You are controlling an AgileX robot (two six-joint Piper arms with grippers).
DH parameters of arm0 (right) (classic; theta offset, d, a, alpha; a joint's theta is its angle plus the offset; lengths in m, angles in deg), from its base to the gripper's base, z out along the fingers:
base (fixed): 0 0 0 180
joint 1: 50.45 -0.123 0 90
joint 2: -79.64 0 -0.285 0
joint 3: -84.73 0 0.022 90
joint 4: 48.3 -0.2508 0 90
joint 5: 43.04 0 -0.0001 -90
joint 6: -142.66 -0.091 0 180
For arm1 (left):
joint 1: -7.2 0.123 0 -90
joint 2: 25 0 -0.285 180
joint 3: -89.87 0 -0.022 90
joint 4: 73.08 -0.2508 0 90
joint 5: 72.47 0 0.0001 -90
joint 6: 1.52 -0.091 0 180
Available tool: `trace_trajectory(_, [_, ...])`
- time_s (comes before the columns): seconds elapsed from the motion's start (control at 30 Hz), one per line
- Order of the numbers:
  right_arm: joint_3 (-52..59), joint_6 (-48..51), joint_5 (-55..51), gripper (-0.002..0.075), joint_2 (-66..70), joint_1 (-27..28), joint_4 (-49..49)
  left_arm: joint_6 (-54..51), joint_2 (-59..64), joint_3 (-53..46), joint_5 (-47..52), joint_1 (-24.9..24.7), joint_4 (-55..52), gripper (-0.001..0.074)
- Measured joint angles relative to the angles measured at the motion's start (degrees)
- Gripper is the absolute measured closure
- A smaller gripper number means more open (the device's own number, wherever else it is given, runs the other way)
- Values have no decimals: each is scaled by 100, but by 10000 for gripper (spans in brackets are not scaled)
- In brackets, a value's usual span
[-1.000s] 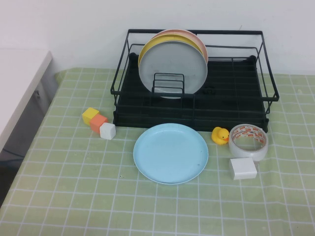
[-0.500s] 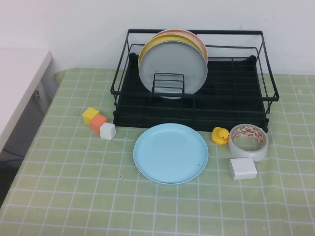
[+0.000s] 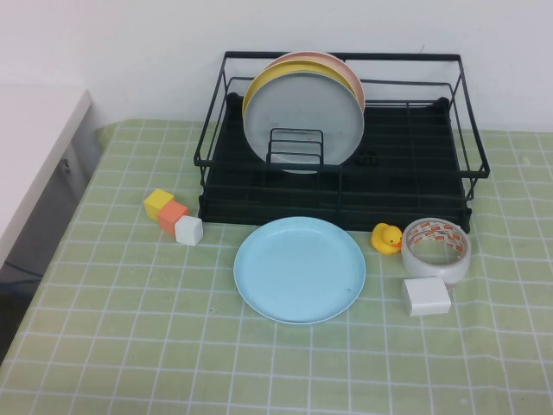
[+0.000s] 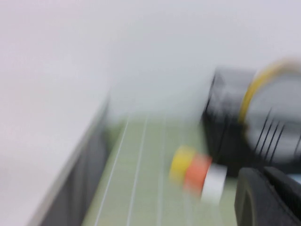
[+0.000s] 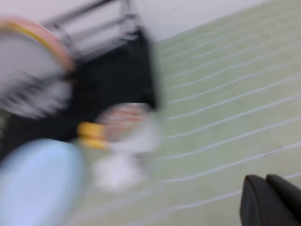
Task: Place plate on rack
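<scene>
The light blue plate lies flat on the green checked cloth, just in front of the black wire rack. In the rack a grey plate, a yellow plate and a pink plate stand upright behind the small divider. Neither arm shows in the high view. The left wrist view shows my left gripper shut and empty, above the table's left side near the cubes. The right wrist view shows my right gripper shut and empty over bare cloth, with the plate some way off.
Yellow, orange and white cubes sit left of the plate. A rubber duck, a tape roll and a white box sit to its right. A white counter borders the table's left.
</scene>
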Motion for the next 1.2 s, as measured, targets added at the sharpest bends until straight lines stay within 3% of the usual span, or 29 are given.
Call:
trace_trajectory(0.13, [33,-8,-56,728,0,0,-2161,25,0,0,-1258,0,12,736])
trace_trajectory(0.23, [33,-8,-15,728,0,0,-2917,25,0,0,-1861,0,12,736])
trace_trajectory(0.33, [33,26,73,728,0,0,-3107,522,0,0,-2376,0,12,736])
trace_trajectory(0.5, [33,512,236,728,0,0,-3118,3246,0,0,-3311,0,32,736])
trace_trajectory(0.77, [33,1601,152,728,0,0,-3121,4314,0,0,-3233,0,78,736])
trace_trajectory(0.87, [33,1886,128,728,0,0,-3121,4644,-12,0,-2596,0,21,736])
trace_trajectory(1.03, [33,2101,128,728,0,0,-3131,5020,366,590,192,0,-571,736])
trace_trajectory(1.2, [33,2254,128,728,0,0,-3131,3144,1365,1896,1784,0,-324,736])
